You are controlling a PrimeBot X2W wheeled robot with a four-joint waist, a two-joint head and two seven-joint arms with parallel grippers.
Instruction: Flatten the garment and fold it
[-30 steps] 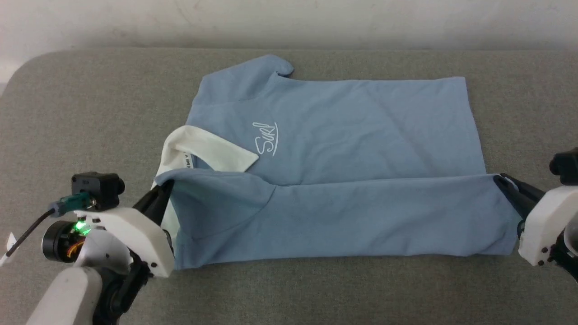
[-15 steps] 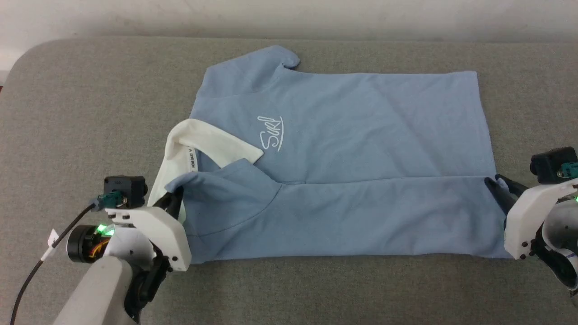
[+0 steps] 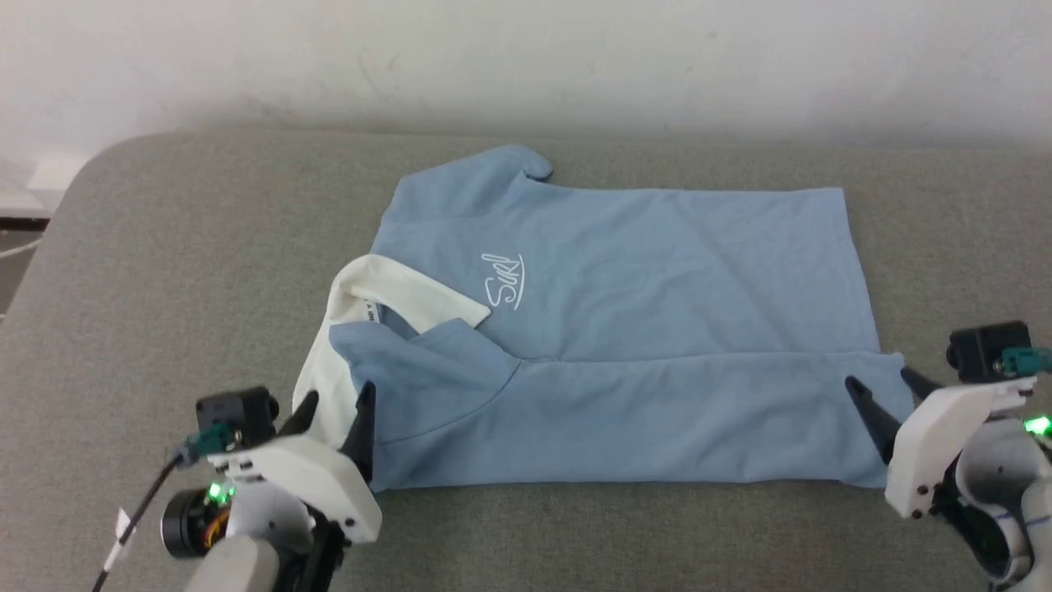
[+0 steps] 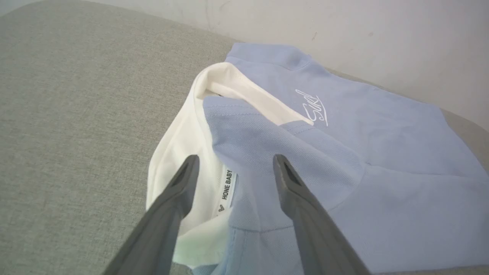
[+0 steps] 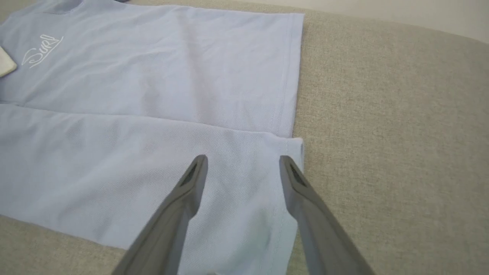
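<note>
Your table (image 3: 164, 247) is covered in grey cloth, and the garment (image 3: 657, 271) lies on it about midway between the left and right edges and closer to the far edge than the near one. Its long axis runs left to right, with the neck end toward the table's left edge and the hem toward the right edge. The long side nearest you is already turned over onto the body. That folded flap (image 3: 625, 411) lies flat and its free edge runs roughly along the middle of the shirt. The far long side is not folded, and its sleeve (image 3: 501, 164) sticks out toward the far edge. The white collar (image 3: 394, 288) is open at the left end, partly under the flap's shoulder corner. Your left tool (image 3: 339, 395) is spread with nothing between its fingers and sits over the collar and that corner. Your right tool (image 3: 879, 378) is also spread and empty, over the flap's hem corner at the right end. I'd judge the next step to be at the near folded edge. It lies close to both tools, toward the near edge, so neither arm has to reach across the shirt. The left is nearer the sleeve and the right is nearer the near hem corner. The small white logo (image 3: 503, 279) is still uncovered.
</note>
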